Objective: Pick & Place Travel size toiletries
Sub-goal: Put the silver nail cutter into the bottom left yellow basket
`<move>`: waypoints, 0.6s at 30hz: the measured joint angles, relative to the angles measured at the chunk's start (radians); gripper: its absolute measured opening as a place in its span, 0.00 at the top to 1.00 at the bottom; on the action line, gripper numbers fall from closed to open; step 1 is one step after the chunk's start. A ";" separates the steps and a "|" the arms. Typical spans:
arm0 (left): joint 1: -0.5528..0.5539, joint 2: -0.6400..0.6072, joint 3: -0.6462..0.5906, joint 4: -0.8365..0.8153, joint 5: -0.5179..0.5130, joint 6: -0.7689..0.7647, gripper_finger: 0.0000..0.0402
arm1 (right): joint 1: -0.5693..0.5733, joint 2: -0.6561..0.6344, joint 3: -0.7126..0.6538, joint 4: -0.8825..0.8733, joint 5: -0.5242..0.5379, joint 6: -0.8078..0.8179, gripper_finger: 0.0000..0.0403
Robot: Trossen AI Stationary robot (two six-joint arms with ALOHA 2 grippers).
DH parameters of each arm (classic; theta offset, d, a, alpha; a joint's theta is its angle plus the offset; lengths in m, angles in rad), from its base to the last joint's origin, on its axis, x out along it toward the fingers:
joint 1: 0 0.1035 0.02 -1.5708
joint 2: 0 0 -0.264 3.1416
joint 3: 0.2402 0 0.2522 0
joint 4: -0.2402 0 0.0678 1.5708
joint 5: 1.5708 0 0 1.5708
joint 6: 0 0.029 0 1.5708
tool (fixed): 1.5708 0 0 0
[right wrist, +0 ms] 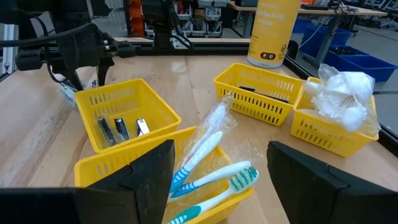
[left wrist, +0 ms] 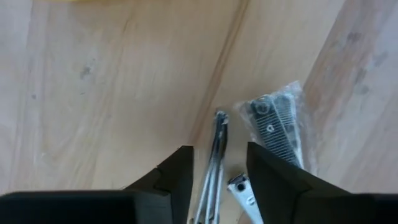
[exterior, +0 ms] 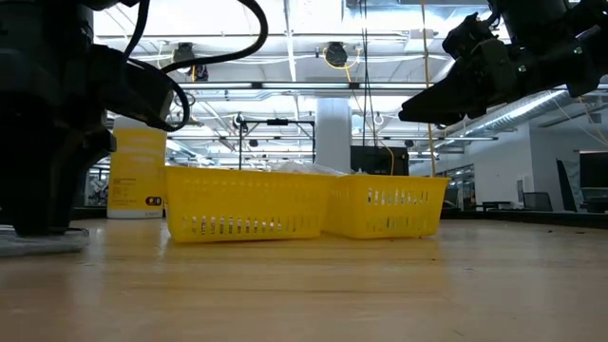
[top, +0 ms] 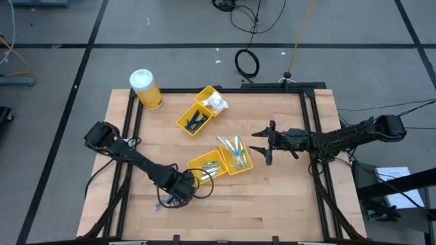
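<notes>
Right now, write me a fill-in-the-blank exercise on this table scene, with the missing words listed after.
1. The left gripper hangs low over a thin metal tool lying on the bare ____ table.
2. The toothbrushes lie in a ____ tray.
3. The right gripper hovers with its jaws ____.
4. The tall yellow jar has a ____ lid.

Missing words: wooden; yellow; open; white
</notes>
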 joint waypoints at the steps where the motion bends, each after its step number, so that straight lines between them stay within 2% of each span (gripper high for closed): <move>1: 0.000 0.000 0.000 0.007 0.000 -0.002 0.66 | 0.000 0.000 0.000 0.000 0.000 0.000 0.40; 9: 0.000 -0.001 -0.001 0.011 -0.002 -0.018 0.97 | 0.000 0.000 0.000 0.000 0.000 0.000 0.40; 15: -0.012 -0.008 -0.041 0.086 -0.031 -0.073 0.98 | 0.000 0.000 0.000 0.000 0.000 0.000 0.40; 18: -0.014 -0.009 -0.041 0.066 -0.031 -0.085 0.98 | 0.000 0.000 0.000 0.000 0.000 0.000 0.40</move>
